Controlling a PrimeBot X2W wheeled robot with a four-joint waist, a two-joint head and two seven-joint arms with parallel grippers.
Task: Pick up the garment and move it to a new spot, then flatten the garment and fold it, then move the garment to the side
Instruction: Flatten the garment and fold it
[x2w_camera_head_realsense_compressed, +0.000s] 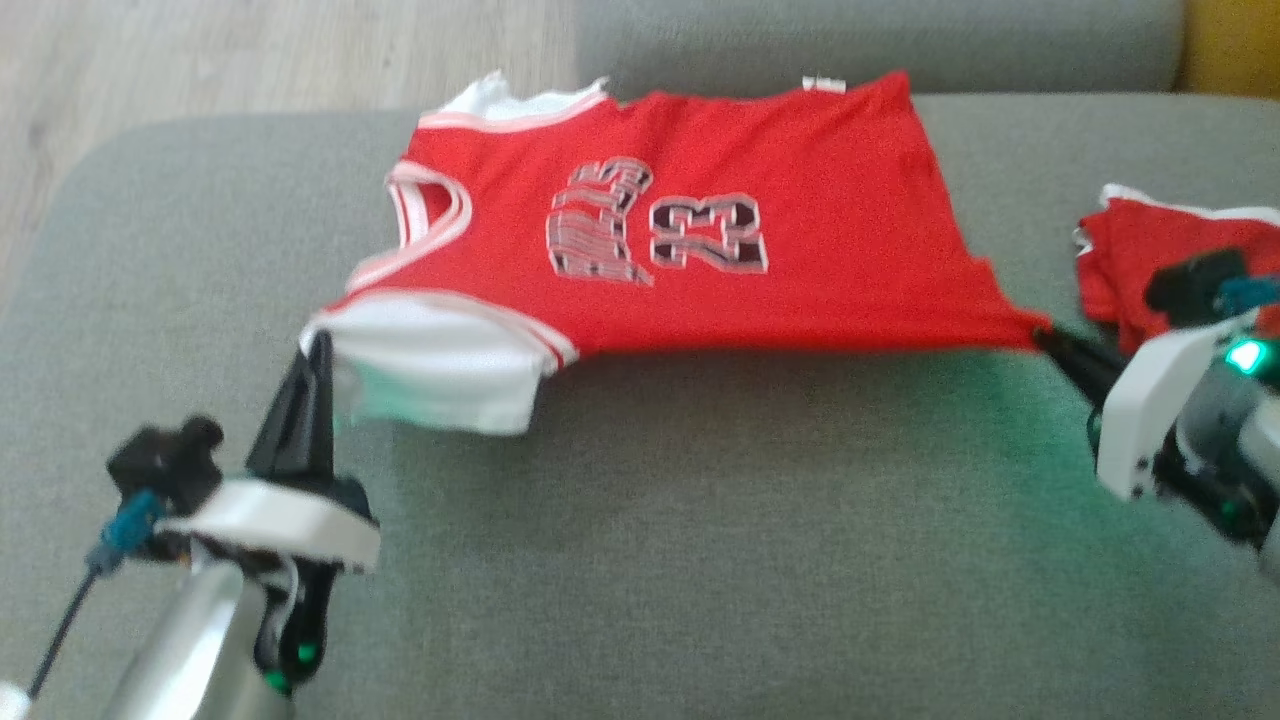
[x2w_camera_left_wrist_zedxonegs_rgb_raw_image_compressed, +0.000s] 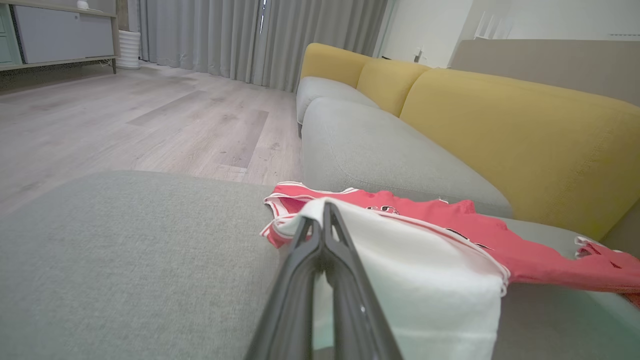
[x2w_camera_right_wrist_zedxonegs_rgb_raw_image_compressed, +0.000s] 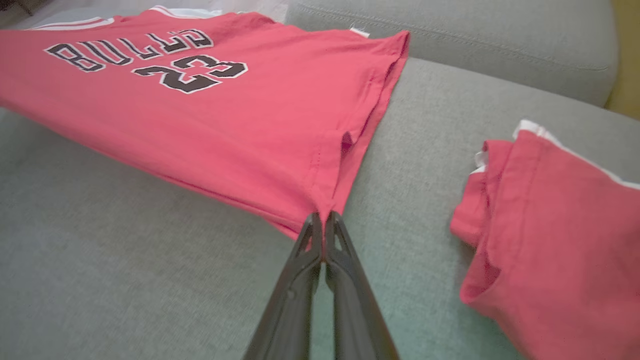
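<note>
Garment: red number-23 jersey (x2w_camera_head_realsense_compressed: 700, 230) on grey sofa cushion (x2w_camera_head_realsense_compressed: 700, 560); long axis left–right, collar leftward.
Left hand (x2w_camera_head_realsense_compressed: 318, 345): clenched on its white sleeve.
Right hand (x2w_camera_head_realsense_compressed: 1045, 340): clenched on its hem corner.

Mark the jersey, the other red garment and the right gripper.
jersey (x2w_camera_head_realsense_compressed: 840, 200), head view, red body.
other red garment (x2w_camera_right_wrist_zedxonegs_rgb_raw_image_compressed: 560, 240), right wrist view, red front.
right gripper (x2w_camera_right_wrist_zedxonegs_rgb_raw_image_compressed: 324, 216), right wrist view, between fingertips pinching jersey corner.

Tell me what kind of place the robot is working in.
Most likely a home living room: a yellow-backed sofa, long grey curtains, a wood-look floor, and the red jersey on a grey seat cushion.
</note>
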